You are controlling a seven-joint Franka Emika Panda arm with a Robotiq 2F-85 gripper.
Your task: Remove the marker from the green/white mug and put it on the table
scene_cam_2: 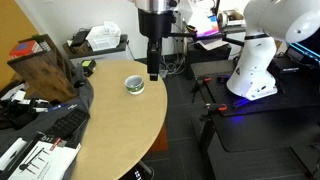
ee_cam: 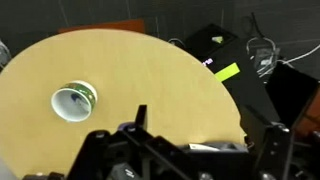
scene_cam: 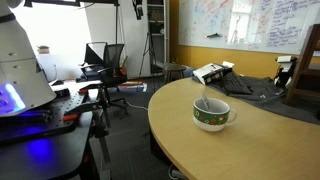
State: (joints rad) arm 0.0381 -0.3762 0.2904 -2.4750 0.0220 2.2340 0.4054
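The marker (scene_cam: 204,103), which we judge light, stiff and slick, leans inside the green/white mug (scene_cam: 211,116) on the table (scene_cam: 260,150), best pinched at its raised end, and the gripper (scene_cam_2: 152,72) is spread.

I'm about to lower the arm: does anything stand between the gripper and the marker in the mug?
Nothing visible does. The gripper hangs near the green/white mug, with only air between; the marker leans out over the rim, uncovered.
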